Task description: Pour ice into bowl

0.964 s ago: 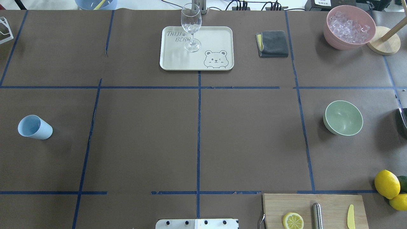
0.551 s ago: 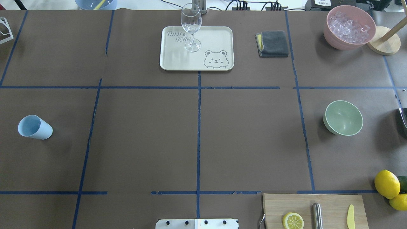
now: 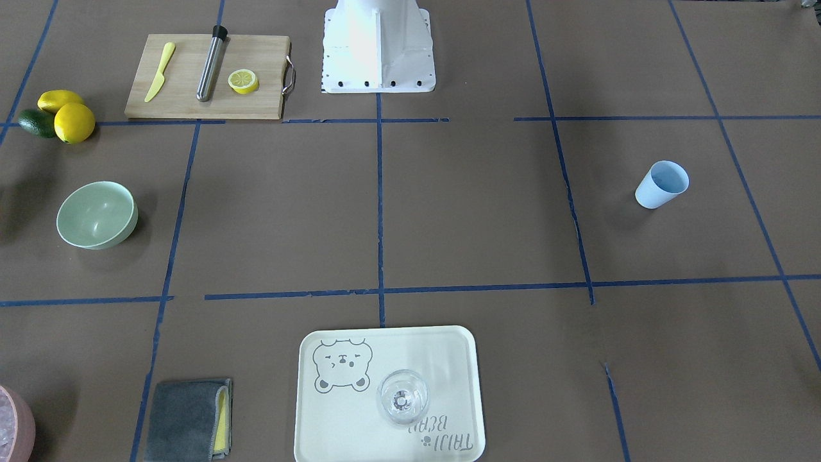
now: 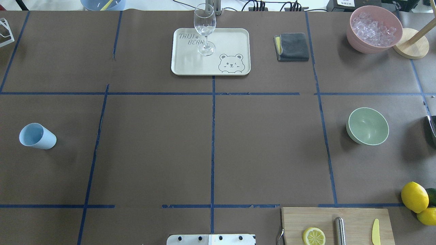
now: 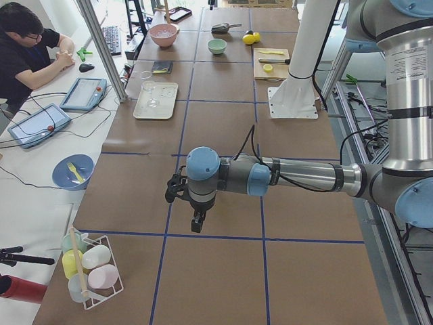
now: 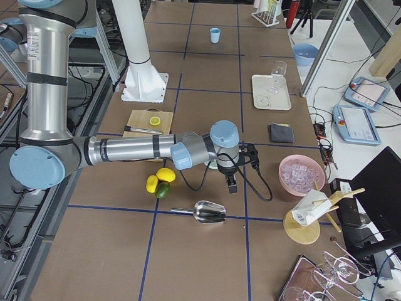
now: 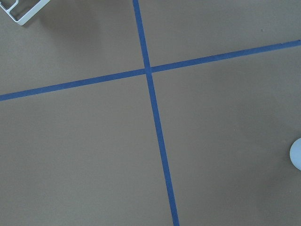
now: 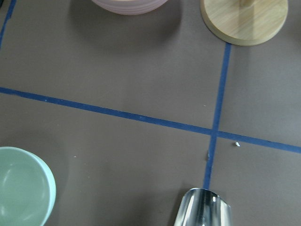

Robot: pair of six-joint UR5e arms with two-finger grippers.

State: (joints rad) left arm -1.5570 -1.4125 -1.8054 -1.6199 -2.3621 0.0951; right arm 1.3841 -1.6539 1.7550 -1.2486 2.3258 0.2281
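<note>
The green bowl (image 4: 368, 126) stood upright on the brown desk (image 4: 153, 153), at the right of the overhead view, about halfway down. Its inside looked plain green.

Above it, in the upper right corner, sat a pink bowl (image 4: 353, 38) full of clear lumps (image 4: 373, 29), just beside a round wooden stand (image 4: 410, 46). A blue tape line (image 4: 368, 94) ran across the desk between the two bowls.

Left of the pink bowl lay a folded grey cloth (image 4: 293, 47). Further left was a pale tray (image 4: 231, 41) with a glass (image 4: 205, 27) standing on it. A blue cup (image 4: 36, 136) stood at the left edge, well apart from the green bowl. At the lower right were two lemons (image 4: 414, 196) and a wooden board (image 4: 356, 221).

In the right side view a shiny scoop (image 6: 210, 213) lay on the desk near the lemons. The right tool (image 6: 232, 186) hung between the green bowl and the pink one, and its arm hid part of the green bowl. The left tool (image 5: 197, 227) hung near a crossing of tape lines at the other end. I could not tell how far open either tool was, but neither held anything.
</note>
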